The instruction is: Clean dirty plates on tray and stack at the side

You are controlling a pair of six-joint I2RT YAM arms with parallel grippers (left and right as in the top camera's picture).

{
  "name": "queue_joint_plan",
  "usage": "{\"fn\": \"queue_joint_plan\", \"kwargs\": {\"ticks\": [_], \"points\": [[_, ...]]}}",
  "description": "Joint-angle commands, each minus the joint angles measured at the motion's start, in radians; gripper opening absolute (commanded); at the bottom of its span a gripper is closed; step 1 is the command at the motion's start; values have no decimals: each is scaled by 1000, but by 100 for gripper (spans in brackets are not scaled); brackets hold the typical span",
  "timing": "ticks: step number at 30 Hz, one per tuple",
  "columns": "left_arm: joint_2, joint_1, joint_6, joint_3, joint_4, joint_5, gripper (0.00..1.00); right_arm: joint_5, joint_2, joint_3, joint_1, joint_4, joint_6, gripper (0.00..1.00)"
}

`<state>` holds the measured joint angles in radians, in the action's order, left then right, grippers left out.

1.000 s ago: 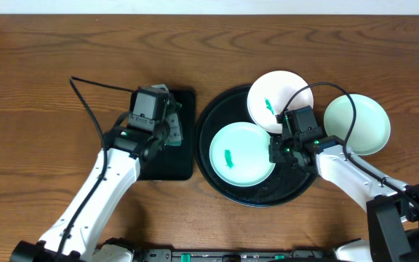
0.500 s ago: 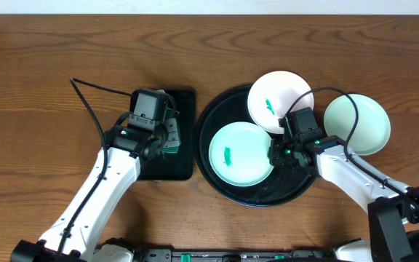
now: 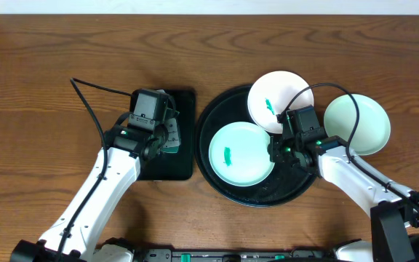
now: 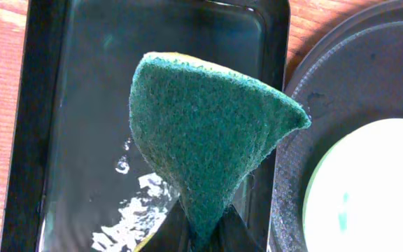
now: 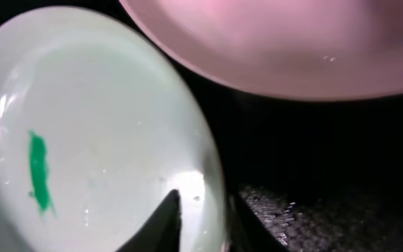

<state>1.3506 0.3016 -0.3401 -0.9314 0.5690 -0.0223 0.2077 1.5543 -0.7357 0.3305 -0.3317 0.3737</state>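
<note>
On the round black tray (image 3: 224,185) lies a mint-green plate (image 3: 235,156) with a green smear. A white plate (image 3: 278,98), also smeared, leans on the tray's far rim. Another mint-green plate (image 3: 358,124) rests on the table to the right, with no smear showing. My right gripper (image 5: 203,199) is closing on the tray plate's right rim (image 5: 212,175), one finger on top and one outside. My left gripper (image 4: 201,234) is shut on a green sponge (image 4: 208,119) above the rectangular black tray (image 4: 82,140).
The rectangular tray (image 3: 184,164) sits just left of the round tray and has water on its floor. The white plate's upper face shows just beyond my right gripper. Both arms' cables loop over the table.
The right gripper stays at the mint-green plate's right rim, shifting only slightly. The left arm with the sponge has barely moved.
</note>
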Motion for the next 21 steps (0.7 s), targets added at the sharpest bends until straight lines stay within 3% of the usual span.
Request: {"fn": "queue_joint_plan", "kwargs": {"ticks": [1, 8, 13, 21], "points": [[2, 1, 6, -12, -2, 16, 7, -54, -18, 2, 2, 4, -20, 14], [2, 1, 6, -11, -1, 16, 7, -70, -13, 5, 4, 8, -23, 18], [2, 1, 6, -11, -2, 16, 7, -69, -10, 5, 4, 12, -23, 13], [2, 1, 6, -11, -2, 16, 7, -69, -9, 12, 5, 19, -23, 13]]}}
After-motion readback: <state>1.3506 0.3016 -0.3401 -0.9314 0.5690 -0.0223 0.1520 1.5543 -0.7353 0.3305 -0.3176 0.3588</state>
